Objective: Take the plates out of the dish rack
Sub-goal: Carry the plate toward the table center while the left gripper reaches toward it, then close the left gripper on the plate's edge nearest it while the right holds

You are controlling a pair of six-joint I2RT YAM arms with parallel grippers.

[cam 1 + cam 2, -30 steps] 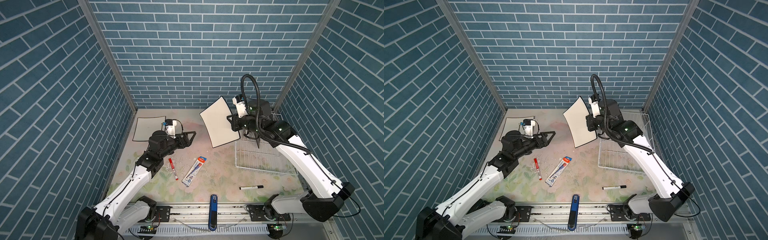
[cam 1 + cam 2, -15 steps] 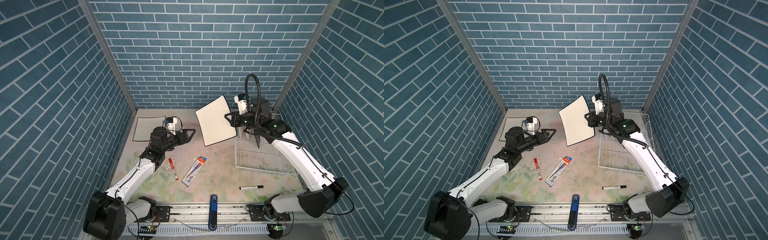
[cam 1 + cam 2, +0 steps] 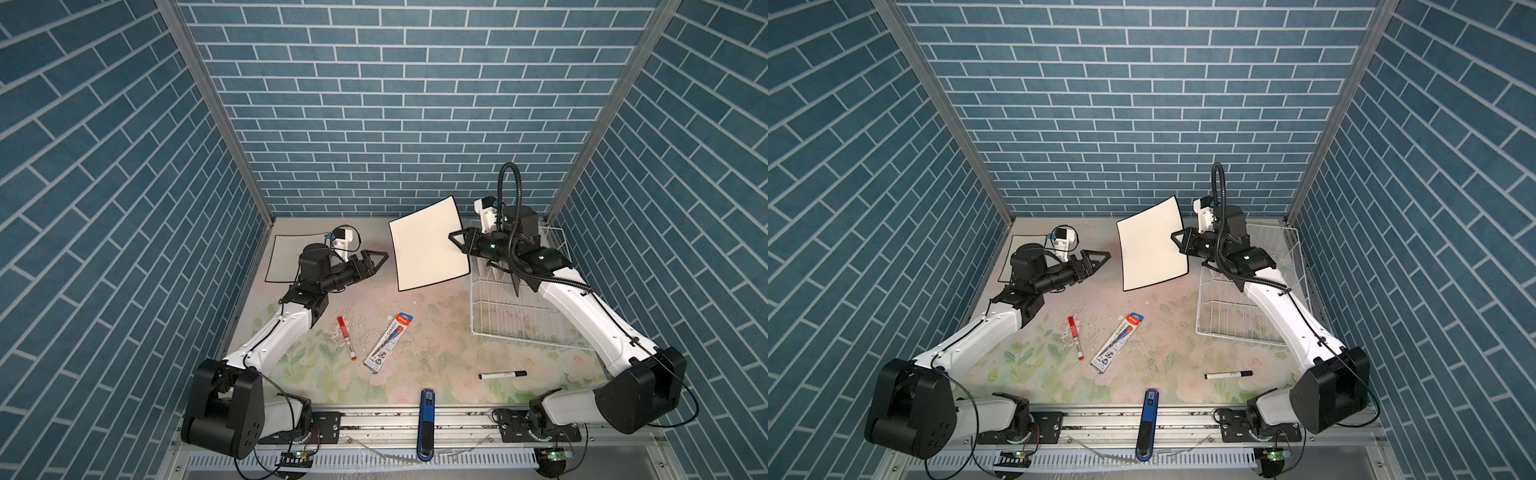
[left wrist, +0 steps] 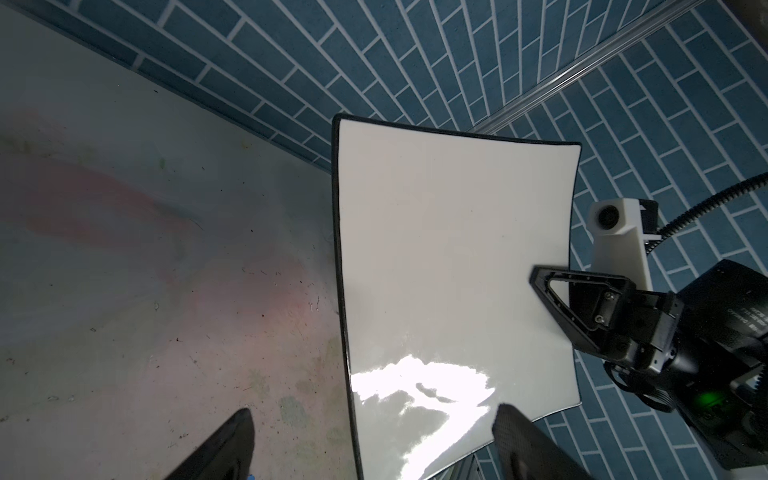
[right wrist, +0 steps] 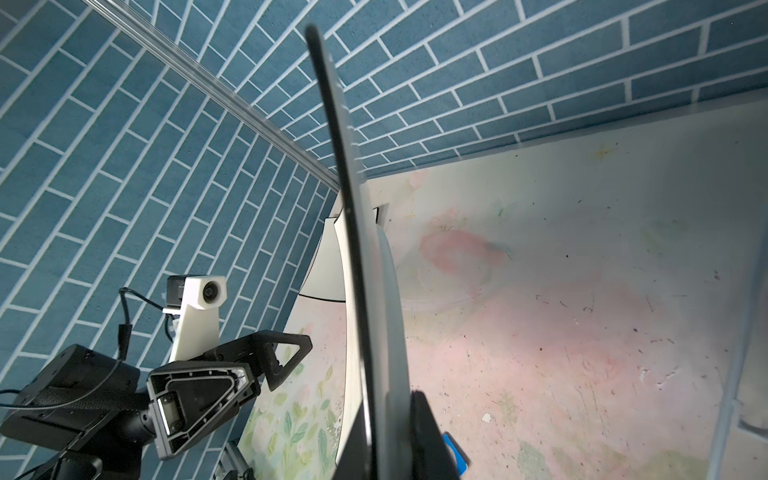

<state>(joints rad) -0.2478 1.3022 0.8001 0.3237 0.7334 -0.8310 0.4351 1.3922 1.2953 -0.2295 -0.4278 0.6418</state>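
Compared with one second ago, shows the held plate (image 3: pixel 428 245) turned so that more of its cream face looks up, and carried a little to the left; shows also the left gripper (image 3: pixel 380 259) lowered slightly toward the back. Pinches the right edge of this square, black-rimmed plate with the right gripper (image 3: pixel 454 238), pressed together on it, tilted in the air above the counter (image 3: pixel 436 332). Leaves the left gripper spread wide, with nothing in it, tips just beside the plate's left edge; in the right wrist view stands a small gap away from it. Finds a second plate (image 3: pixel 289 257) lying flat at the back left corner of the counter, partly behind the left arm (image 3: pixel 282 328). Finds the dish rack (image 3: pixel 511 320) at the right side, under the right arm (image 3: pixel 582 307), with the counter's flower pattern showing through its wire floor. Sees a red marker (image 3: pixel 346 338), a pen packet (image 3: pixel 388 343) and a black marker (image 3: pixel 503 375) loose on the counter, outside the rack.
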